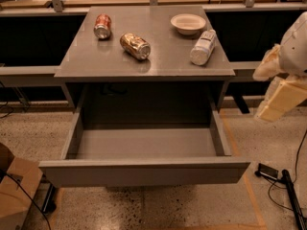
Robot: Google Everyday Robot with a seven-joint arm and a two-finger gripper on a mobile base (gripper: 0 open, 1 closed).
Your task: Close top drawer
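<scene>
Closing the top drawer, pulled fully out below the front edge of the desk, calls for a square, centred push on its flat front panel. The jaws hang off the desk's right edge, touching nothing; exactly how far open, I cannot tell.

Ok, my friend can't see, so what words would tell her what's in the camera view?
The grey top drawer is pulled wide open, and the robot's gripper hangs off to its right, not touching it. On the tabletop above lie a red can, a gold can, a white bowl and a tipped-over bottle.
</scene>
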